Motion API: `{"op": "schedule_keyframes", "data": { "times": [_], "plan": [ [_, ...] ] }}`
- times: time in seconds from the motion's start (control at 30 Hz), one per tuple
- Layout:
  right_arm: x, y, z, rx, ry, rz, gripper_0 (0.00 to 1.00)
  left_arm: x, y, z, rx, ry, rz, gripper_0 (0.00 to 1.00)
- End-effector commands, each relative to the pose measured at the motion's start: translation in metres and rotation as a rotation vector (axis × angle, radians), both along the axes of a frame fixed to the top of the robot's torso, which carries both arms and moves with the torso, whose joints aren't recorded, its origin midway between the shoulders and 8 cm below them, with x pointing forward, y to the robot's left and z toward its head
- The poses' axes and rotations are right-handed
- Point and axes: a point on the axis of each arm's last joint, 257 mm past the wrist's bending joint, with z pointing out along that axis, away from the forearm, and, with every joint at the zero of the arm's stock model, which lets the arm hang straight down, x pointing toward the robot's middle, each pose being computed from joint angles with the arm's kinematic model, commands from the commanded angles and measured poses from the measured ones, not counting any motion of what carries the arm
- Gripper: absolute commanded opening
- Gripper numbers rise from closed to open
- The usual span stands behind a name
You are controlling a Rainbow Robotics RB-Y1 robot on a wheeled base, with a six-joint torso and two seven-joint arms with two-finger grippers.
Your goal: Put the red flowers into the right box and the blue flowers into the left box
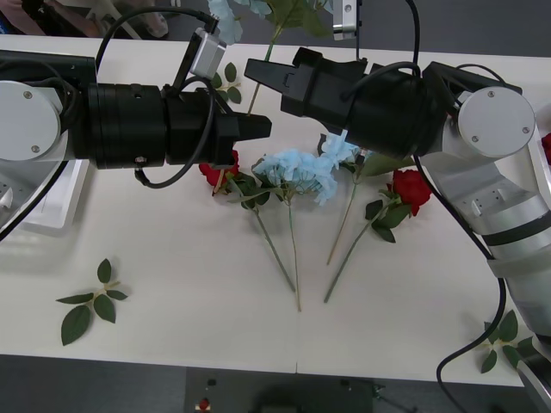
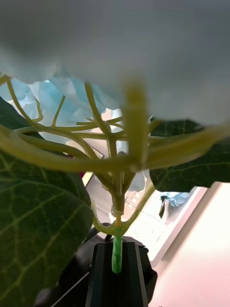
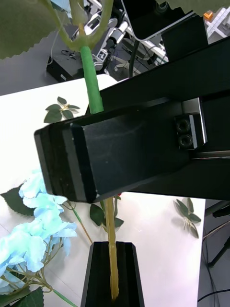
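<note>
You are holding one blue flower (image 1: 225,10) in the air above the middle of the bench (image 1: 189,284), its head toward the far edge and its thin green stem (image 1: 256,93) slanting back toward the robot. Both arms are meeting on that stem.

The flower is looking very light. Its fluffy head would crush easily, and the wire-like stem would likely bend or swivel if pinched loosely. The bare stem below the leaves is the place to take hold, never the petals.

The right gripper (image 1: 254,70) is reaching in from the right, its black fingers closed on the stem nearer the head; its wrist view is showing the green stem (image 2: 116,249) running straight between them. The left gripper (image 1: 263,127) is reaching in from the left, just beside it, with its fingers pressed together on the stem's lower end (image 3: 113,259).

More blue flowers (image 1: 293,168) and two red flowers (image 1: 411,188) are lying on the bench beneath. The left box (image 1: 52,206) is sitting at the left edge, behind the left arm.
</note>
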Motion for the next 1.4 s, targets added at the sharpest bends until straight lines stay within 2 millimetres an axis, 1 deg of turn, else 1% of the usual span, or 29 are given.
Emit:
{"op": "schedule_keyframes", "data": {
  "times": [0.03, 0.2, 0.23, 0.27, 0.3, 0.33, 0.37, 0.4, 0.43, 0.5, 0.53, 0.6, 0.73, 0.77, 0.83, 0.9, 0.93, 0.97, 1.03, 1.07, 1.1, 1.13, 1.17, 1.2, 1.23, 1.27, 1.33, 1.37, 1.4],
  "plan": [
    [-0.005, 0.006, 0.028, 0.01, -0.082, 0.013, 0.0, 0.003, 0.005, 0.022, -0.018, -0.015, 0.015, 0.0],
    [-0.006, 0.006, 0.025, 0.003, -0.074, 0.017, 0.01, 0.004, 0.005, 0.022, -0.02, -0.016, 0.016, 0.0],
    [-0.006, 0.007, 0.023, -0.001, -0.073, 0.018, 0.19, 0.004, 0.006, 0.022, -0.018, -0.016, 0.017, 0.0],
    [-0.007, 0.008, 0.023, -0.002, -0.073, 0.021, 0.43, 0.005, 0.008, 0.023, -0.018, -0.015, 0.02, 0.0],
    [-0.007, 0.008, 0.023, -0.001, -0.073, 0.02, 0.57, 0.005, 0.009, 0.024, -0.015, -0.018, 0.021, 0.0],
    [-0.007, 0.008, 0.022, -0.004, -0.071, 0.022, 0.68, 0.006, 0.013, 0.024, -0.012, -0.018, 0.027, 0.0],
    [-0.006, 0.008, 0.022, -0.009, -0.075, 0.019, 0.91, 0.01, 0.026, 0.031, -0.004, -0.025, 0.045, 0.0],
    [-0.007, 0.008, 0.021, -0.011, -0.075, 0.02, 0.95, 0.011, 0.029, 0.032, -0.002, -0.023, 0.049, 0.0],
    [-0.007, 0.008, 0.021, -0.017, -0.079, 0.021, 1.0, 0.012, 0.039, 0.037, 0.002, -0.017, 0.057, 0.0],
    [-0.007, 0.008, 0.022, -0.019, -0.085, 0.021, 1.0, 0.012, 0.056, 0.041, 0.019, -0.004, 0.068, 0.0],
    [-0.007, 0.008, 0.022, -0.019, -0.083, 0.022, 1.0, 0.013, 0.074, 0.043, 0.048, 0.003, 0.087, 0.0],
    [-0.007, 0.007, 0.023, -0.025, -0.091, 0.021, 1.0, 0.016, 0.1, 0.045, 0.104, 0.001, 0.12, 0.0],
    [-0.008, 0.001, 0.015, -0.068, -0.076, 0.037, 1.0, 0.031, 0.17, 0.046, 0.228, 0.029, 0.235, 0.0],
    [-0.01, -0.001, 0.011, -0.086, -0.057, 0.052, 1.0, 0.04, 0.201, 0.047, 0.261, 0.049, 0.291, 0.0],
    [-0.014, -0.011, -0.004, -0.12, 0.026, 0.076, 1.0, 0.054, 0.25, 0.047, 0.32, 0.064, 0.382, 0.0],
    [-0.019, -0.028, -0.027, -0.184, 0.143, 0.101, 1.0, 0.068, 0.313, 0.041, 0.41, 0.083, 0.496, 0.0],
    [-0.02, -0.035, -0.033, -0.202, 0.18, 0.1, 1.0, 0.071, 0.328, 0.038, 0.431, 0.089, 0.524, 0.0],
    [-0.023, -0.044, -0.045, -0.223, 0.248, 0.102, 1.0, 0.074, 0.349, 0.032, 0.463, 0.101, 0.561, 0.0],
    [-0.029, -0.075, -0.079, -0.322, 0.385, 0.064, 1.0, 0.081, 0.415, 0.015, 0.542, 0.139, 0.694, 0.0],
    [-0.031, -0.088, -0.093, -0.363, 0.436, 0.039, 1.0, 0.083, 0.438, 0.009, 0.564, 0.153, 0.741, 0.0],
    [-0.034, -0.104, -0.109, -0.423, 0.478, 0.008, 1.0, 0.082, 0.47, 0.001, 0.59, 0.177, 0.805, 0.0],
    [-0.037, -0.112, -0.116, -0.449, 0.509, -0.008, 1.0, 0.082, 0.486, -0.003, 0.604, 0.186, 0.838, 0.0],
    [-0.041, -0.129, -0.13, -0.497, 0.576, -0.049, 1.0, 0.083, 0.514, -0.012, 0.623, 0.195, 0.901, 0.0],
    [-0.045, -0.145, -0.142, -0.553, 0.621, -0.088, 1.0, 0.083, 0.534, -0.022, 0.64, 0.204, 0.945, 0.0],
    [-0.047, -0.154, -0.15, -0.584, 0.65, -0.111, 1.0, 0.082, 0.54, -0.027, 0.648, 0.212, 0.956, 0.0],
    [-0.051, -0.168, -0.162, -0.639, 0.702, -0.155, 1.0, 0.08, 0.552, -0.036, 0.665, 0.225, 0.98, 0.0],
    [-0.054, -0.188, -0.179, -0.71, 0.784, -0.238, 1.0, 0.077, 0.56, -0.054, 0.683, 0.254, 0.994, 0.0],
    [-0.055, -0.196, -0.187, -0.718, 0.854, -0.295, 1.0, 0.073, 0.566, -0.063, 0.694, 0.273, 1.005, 0.0],
    [-0.055, -0.198, -0.19, -0.723, 0.877, -0.322, 1.0, 0.072, 0.569, -0.069, 0.704, 0.281, 1.008, 0.0]
  ]
}}
